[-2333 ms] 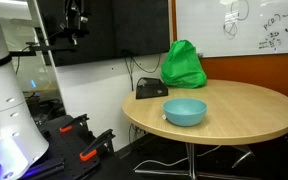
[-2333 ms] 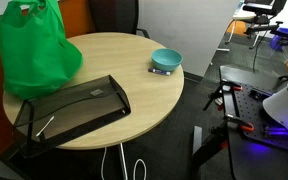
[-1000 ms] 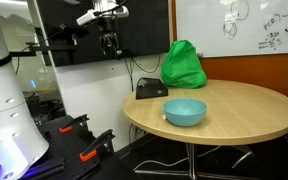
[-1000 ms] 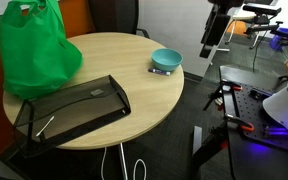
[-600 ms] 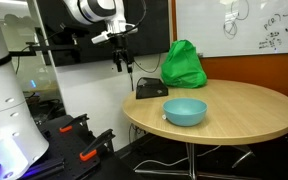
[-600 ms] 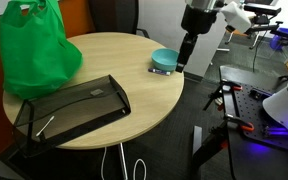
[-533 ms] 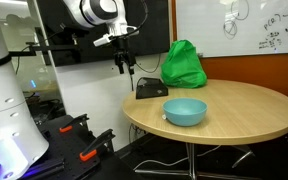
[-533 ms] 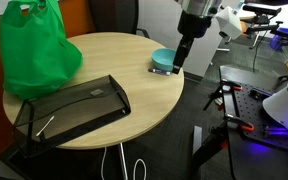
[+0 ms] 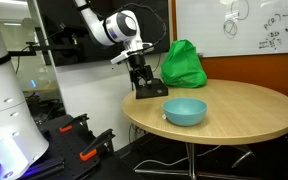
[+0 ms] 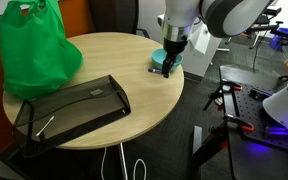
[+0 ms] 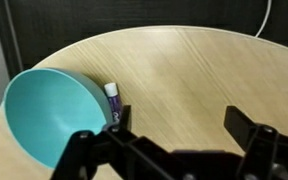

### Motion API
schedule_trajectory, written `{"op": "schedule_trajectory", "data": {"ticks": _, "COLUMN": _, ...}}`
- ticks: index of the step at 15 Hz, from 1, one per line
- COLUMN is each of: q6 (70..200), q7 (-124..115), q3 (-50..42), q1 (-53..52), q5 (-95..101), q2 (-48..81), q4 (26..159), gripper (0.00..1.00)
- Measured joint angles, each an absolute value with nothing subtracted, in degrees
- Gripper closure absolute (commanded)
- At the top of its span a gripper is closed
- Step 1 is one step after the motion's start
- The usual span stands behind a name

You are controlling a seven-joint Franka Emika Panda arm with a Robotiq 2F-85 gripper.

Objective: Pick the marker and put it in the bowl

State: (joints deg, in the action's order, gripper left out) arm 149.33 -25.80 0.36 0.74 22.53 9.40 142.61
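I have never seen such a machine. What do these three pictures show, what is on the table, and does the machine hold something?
It is a robot arm with a two-finger gripper. Two pictures come from cameras standing in the room. The third comes from a camera on the arm's wrist, looking past the fingers. On the round table are a light blue bowl, a green bag and a black tray. A small marker lies right beside the bowl. The gripper is open and holds nothing.

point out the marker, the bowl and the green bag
marker [image 11: 112, 102] wrist view, middle of its purple barrel
bowl [image 9: 185, 113] in an exterior view, outer wall
green bag [image 10: 34, 52] in an exterior view, front face
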Motion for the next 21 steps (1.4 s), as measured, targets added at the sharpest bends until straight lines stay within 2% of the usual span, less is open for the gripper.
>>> {"op": "schedule_trajectory", "data": {"ticks": 9, "q6": 149.2, "q7": -27.1, "q3": -7.5, "q1": -5.7, "q5": 24.6, "q2": 27.2, "q4": 129.1, "gripper": 0.0}}
{"op": "schedule_trajectory", "data": {"ticks": 21, "q6": 147.0, "q7": -26.2, "q3": -12.4, "q1": -6.8, "q5": 24.0, "q2": 35.7, "q4": 118.4, "gripper": 0.0}}
